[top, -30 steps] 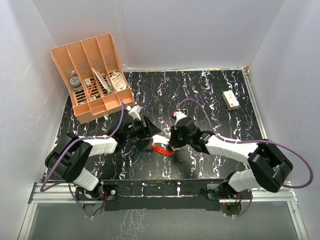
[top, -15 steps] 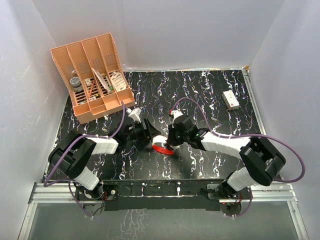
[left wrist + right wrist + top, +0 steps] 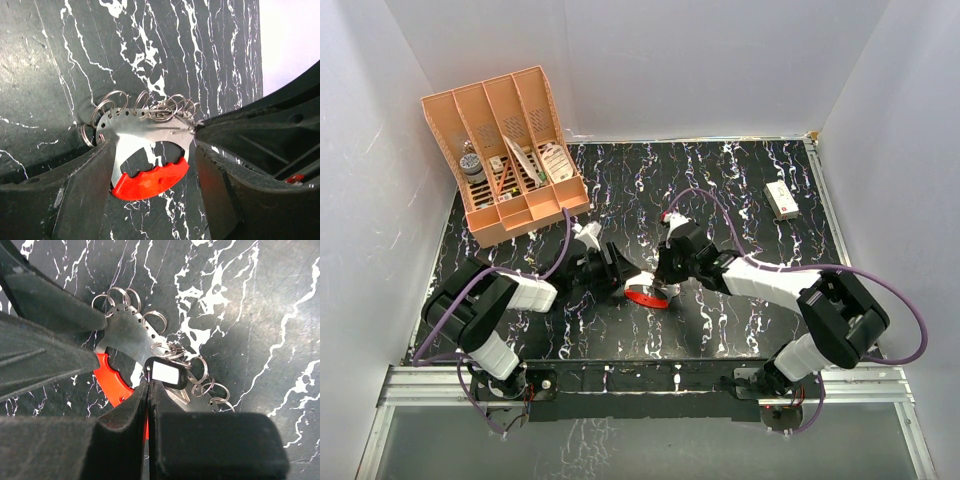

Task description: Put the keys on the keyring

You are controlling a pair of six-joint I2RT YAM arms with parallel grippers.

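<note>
The keyring (image 3: 150, 180) is a metal plate with a red grip and several split rings along its top edge. It sits mid-table (image 3: 645, 293). My left gripper (image 3: 150, 150) is part open at the plate's left end; from above the gripper (image 3: 630, 278) is just left of the red grip. The keys (image 3: 165, 372), a small dark tag with a white middle, hang over the plate's rings. My right gripper (image 3: 149, 382) is shut on the thin wire loop at the tag's hole. In the top view it (image 3: 663, 285) meets the keyring (image 3: 117, 385) from the right.
An orange slotted organiser (image 3: 505, 150) holding small items stands at the back left. A small white box (image 3: 781, 200) lies at the back right. White walls close in the black marbled table (image 3: 740, 170) on three sides.
The right wrist has swung in closer over the keyring. The keyring has shifted slightly away from the near edge and its pale metal side now shows more. The left gripper is still part open and the right still shut.
</note>
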